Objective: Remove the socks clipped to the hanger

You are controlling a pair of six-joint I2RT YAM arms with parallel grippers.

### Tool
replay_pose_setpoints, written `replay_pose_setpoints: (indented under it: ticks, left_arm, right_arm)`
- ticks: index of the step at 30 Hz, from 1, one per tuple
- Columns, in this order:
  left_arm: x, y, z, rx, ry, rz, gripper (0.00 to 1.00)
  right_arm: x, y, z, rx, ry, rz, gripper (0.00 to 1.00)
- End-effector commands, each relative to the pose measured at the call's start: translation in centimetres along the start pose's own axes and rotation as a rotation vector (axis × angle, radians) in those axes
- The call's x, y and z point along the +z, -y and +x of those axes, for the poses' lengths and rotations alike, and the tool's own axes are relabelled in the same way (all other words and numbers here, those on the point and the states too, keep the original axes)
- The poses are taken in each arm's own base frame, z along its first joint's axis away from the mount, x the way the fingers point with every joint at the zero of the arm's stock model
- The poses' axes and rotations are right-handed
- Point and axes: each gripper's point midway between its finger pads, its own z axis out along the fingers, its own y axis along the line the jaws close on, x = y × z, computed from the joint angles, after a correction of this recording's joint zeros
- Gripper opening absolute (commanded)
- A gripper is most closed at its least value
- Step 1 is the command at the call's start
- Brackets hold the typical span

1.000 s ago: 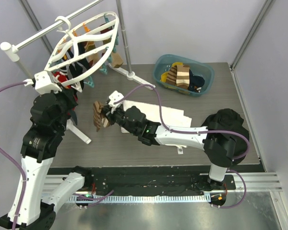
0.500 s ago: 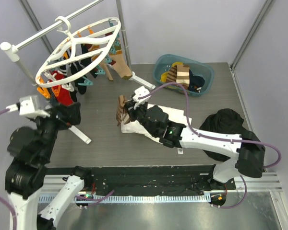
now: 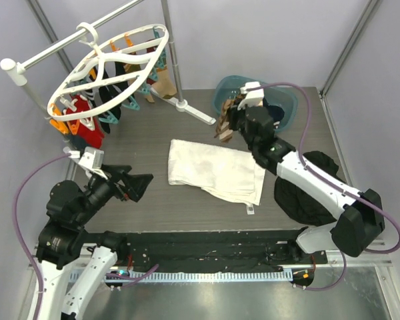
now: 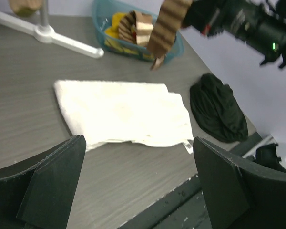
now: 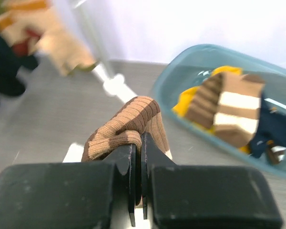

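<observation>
My right gripper [image 5: 137,140] clenches a ribbed, brown-and-tan striped sock [image 5: 128,119]. My left gripper [image 4: 137,143] gapes wide, holding nothing. The white cloth [image 4: 124,109] has a tag [image 4: 187,146], too small to read.

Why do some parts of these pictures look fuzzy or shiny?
Left wrist view: the held striped sock is smeared, the white cloth clearer. Right wrist view: the hanging socks are out of focus. Top view: the metal plate glares.

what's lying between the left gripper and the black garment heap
The white cloth, lying flat, fills the stretch between the open left gripper and the black garment heap. The top external view shows it best.
</observation>
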Motion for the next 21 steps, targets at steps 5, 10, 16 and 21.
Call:
replay_pose_setpoints:
  ticks: [5,10,16,21]
  left_arm:
    - [1.5,0.1,1.9,-0.068,0.031,0.071,1.00]
    - [3.0,-0.9,4.0,-0.082,-0.009,0.073,1.00]
    - [4.8,-1.3,5.8,-0.124,-0.108,0.081,1.00]
    - [5.9,-1.1,7.7,-0.166,-0.217,0.112,1.00]
  right_arm:
    - [7.2,7.7,-6.1,0.136,0.096,0.057,0.02]
    - [12.3,11.3,-8.0,0.194,0.138,0.033,0.05]
    - [16.9,14.6,-4.8,0.284,0.094,0.009,0.06]
    - [18.3,22.1,1.7,0.378,0.025,0.155,0.13]
